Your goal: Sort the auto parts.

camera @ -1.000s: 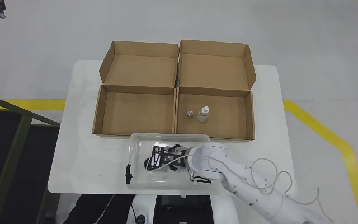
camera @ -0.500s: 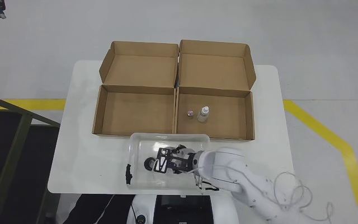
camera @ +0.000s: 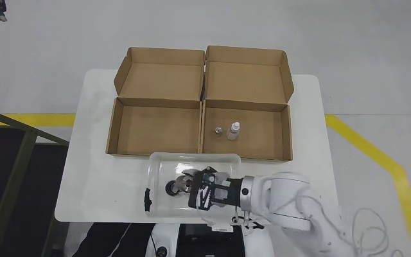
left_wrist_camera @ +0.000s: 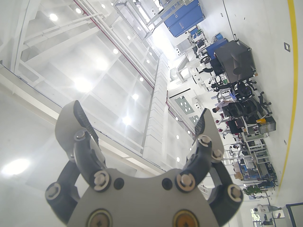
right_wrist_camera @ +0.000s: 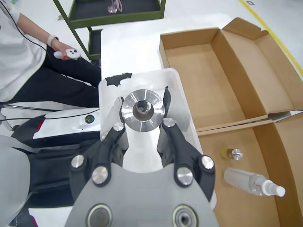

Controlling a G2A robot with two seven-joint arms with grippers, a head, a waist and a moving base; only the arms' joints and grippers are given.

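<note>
One metal disc (right_wrist_camera: pixel 142 111), bored through its centre, sits clenched in your right claw (right_wrist_camera: pixel 143 99). The jaws pinch its rim from two sides, so its flat face looks back toward the wrist and its axis runs along the claw. Disc and claw hang over the clear bin (camera: pixel 218 156).

Both boxes lie across the bin's far rim, away from the robot. The left box (camera: pixel 154 132) is almost straight beyond the claw, and the right box (camera: pixel 263 132) is off to its right. Their shared wall falls close to the claw's line. The right box holds a small cylinder (camera: pixel 218 128) and a spray bottle (camera: pixel 233 130). Which box suits the disc cannot be told from here.

Your left claw (left_wrist_camera: pixel 140 111) is splayed, grasps nothing and points at the ceiling, so the right arm is the nearer. Crossing the cardboard front wall probably calls for no further lift. Everything stands on a white worktop (camera: pixel 93 141).
</note>
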